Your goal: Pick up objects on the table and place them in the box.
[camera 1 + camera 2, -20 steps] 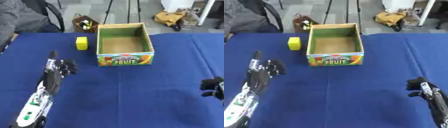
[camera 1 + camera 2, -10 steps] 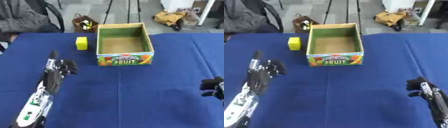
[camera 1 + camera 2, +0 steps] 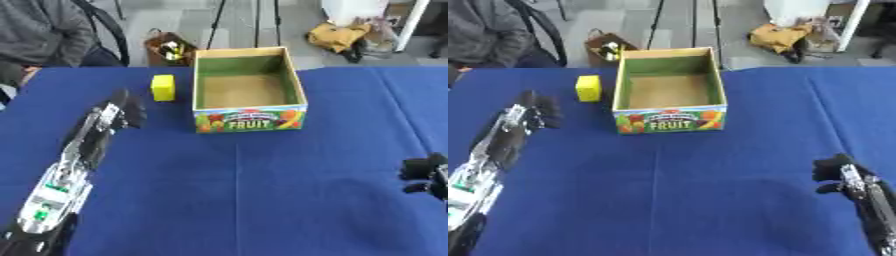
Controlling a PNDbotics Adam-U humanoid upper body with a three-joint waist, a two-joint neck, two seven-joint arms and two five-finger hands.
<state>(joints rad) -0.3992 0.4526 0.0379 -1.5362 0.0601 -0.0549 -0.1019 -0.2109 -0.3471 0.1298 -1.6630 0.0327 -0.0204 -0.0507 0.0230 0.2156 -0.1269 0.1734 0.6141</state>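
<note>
A small yellow block (image 3: 163,87) stands on the blue table just left of the open cardboard fruit box (image 3: 248,122), whose inside looks bare. My left hand (image 3: 121,111) hovers a short way below and left of the block, apart from it, fingers relaxed and holding nothing. My right hand (image 3: 836,171) hovers near the table's right side, far from the box, its fingers open with nothing in them.
The blue tablecloth (image 3: 254,190) covers the whole work area. Behind the far edge sit a person on a chair at upper left, a brown bag (image 3: 169,48) on the floor and a yellow bag (image 3: 337,36).
My left hand has crept a little up and toward the yellow block. The right hand stays where it was.
</note>
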